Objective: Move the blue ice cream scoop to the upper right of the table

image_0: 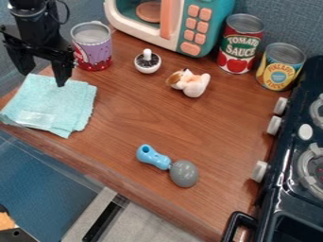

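Observation:
The gripper (43, 78) hangs at the upper left over the far part of the folded cloth, its two fingers spread apart with nothing between them. The ice cream scoop (167, 164) lies on the wooden table (126, 118) in the lower middle, well to the right of and nearer than the gripper. Its blue handle points to the upper left and its grey rounded head to the lower right.
A light teal cloth (54, 106) lies at the left. Along the back stand a purple can (93, 49), a small white toy mushroom, a toy microwave (189, 23), a tomato can (238, 47) and a yellow can (277, 68). A small figurine (191, 83) lies before them; a stove (290, 165) borders the right.

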`<state>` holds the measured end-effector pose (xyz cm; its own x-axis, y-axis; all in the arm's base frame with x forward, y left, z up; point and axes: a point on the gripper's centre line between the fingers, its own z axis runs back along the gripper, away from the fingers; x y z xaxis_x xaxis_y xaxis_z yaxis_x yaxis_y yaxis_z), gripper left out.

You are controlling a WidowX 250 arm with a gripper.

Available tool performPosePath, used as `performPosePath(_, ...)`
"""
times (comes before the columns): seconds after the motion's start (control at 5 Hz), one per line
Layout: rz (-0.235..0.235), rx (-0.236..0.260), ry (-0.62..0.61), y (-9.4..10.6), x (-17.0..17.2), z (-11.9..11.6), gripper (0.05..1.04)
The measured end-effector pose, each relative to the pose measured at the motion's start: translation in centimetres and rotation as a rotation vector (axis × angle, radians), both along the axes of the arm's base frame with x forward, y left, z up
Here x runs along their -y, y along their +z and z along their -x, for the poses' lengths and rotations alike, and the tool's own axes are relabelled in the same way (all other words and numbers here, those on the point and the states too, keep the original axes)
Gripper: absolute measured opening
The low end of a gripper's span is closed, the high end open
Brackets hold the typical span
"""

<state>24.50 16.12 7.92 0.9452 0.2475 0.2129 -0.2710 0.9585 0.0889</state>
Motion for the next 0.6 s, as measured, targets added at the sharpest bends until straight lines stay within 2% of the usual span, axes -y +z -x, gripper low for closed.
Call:
performPosePath(0.2,0.015,-0.027,-0.010,-0.8,0.2,0.2,0.998)
performPosePath(0.6,-0.022,-0.095,-0.449,-0.6,3.6,-1.2,0.999)
